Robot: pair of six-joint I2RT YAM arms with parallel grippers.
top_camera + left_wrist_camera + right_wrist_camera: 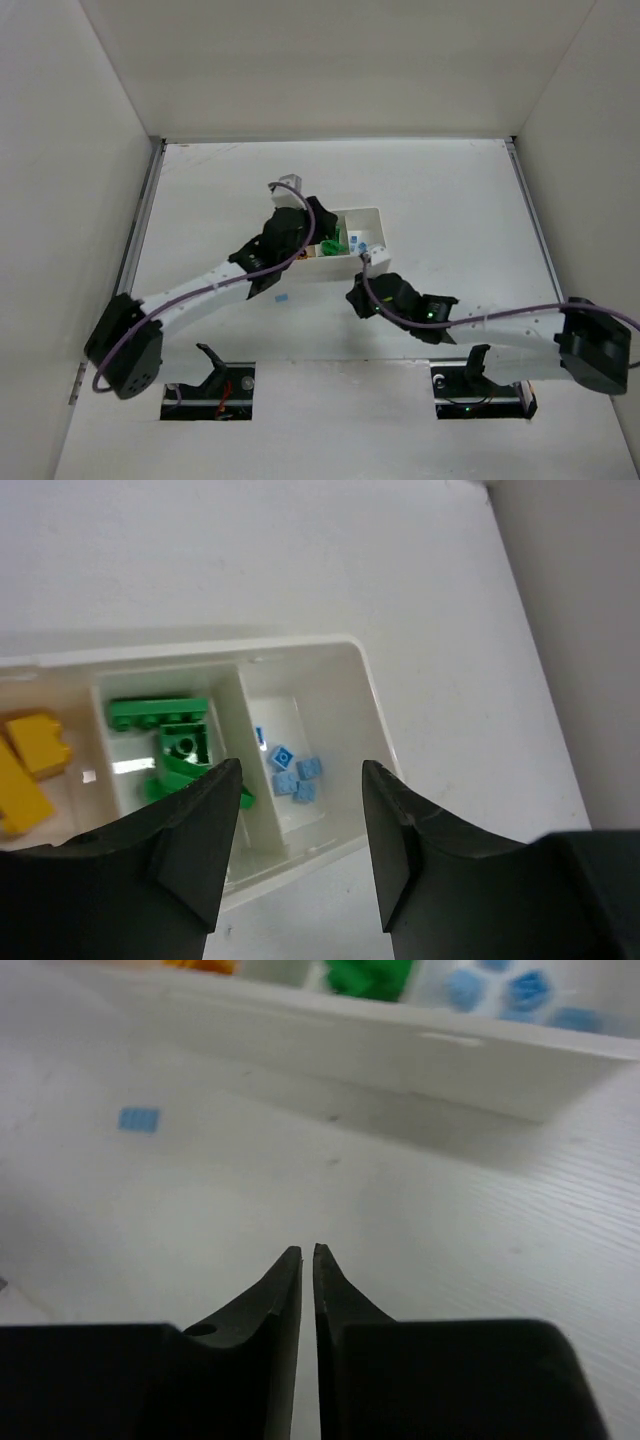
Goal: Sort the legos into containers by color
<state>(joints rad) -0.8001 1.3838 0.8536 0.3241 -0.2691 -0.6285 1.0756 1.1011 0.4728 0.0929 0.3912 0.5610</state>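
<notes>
Left hand [300, 770]: fingers apart, above the tray [352, 650]. Tray compartments in the left wrist view: yellow legos [30, 755] at left, green legos [170, 735] centre, blue legos [283, 757] right. Right hand [307, 1251]: fingers together, over the bench [450, 1260]. One loose blue lego [139, 1119] lies upper left, outside the tray.

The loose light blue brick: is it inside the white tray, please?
No, the light blue plastic brick lies on the table, outside the white plastic tray.

Right pincer [307, 1252] nearly closed above table [200, 1200]; 1 blue lego [139, 1119] beside tray [400, 1055].
</notes>
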